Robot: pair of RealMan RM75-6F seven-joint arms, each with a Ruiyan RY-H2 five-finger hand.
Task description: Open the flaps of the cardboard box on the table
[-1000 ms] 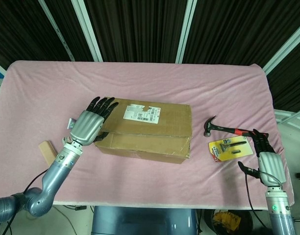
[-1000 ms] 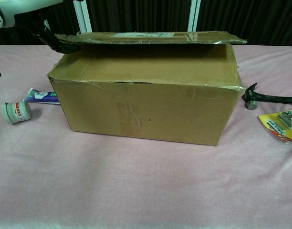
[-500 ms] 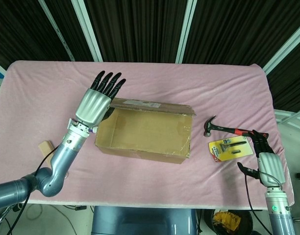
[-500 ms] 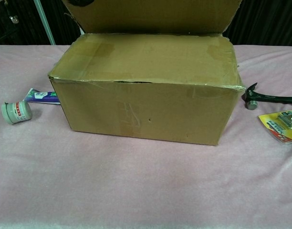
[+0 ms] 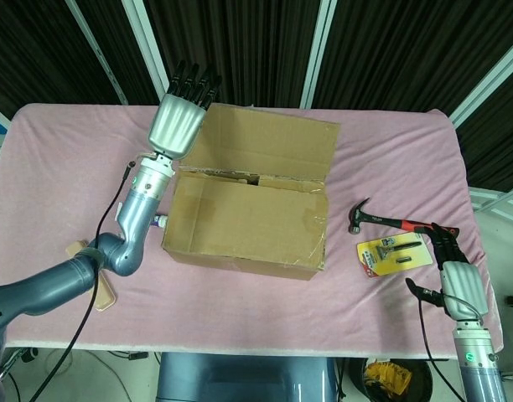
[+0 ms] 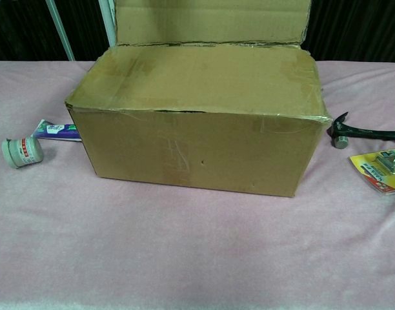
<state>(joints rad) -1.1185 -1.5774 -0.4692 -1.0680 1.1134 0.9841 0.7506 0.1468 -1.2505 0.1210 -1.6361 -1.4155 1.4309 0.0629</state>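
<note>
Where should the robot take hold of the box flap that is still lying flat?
Probably at its far long edge, where a dark gap shows beside the raised flap. Coming from above and behind, fingers could hook under that edge and swing the flat flap toward the robot, since it hinges along the box's near top edge. The left hand is nearest.

A pink cloth (image 5: 391, 159) covers the table. Behind the table hang dark pleated curtains (image 5: 256, 50), crossed by slanted white frame bars (image 5: 317, 50).
</note>
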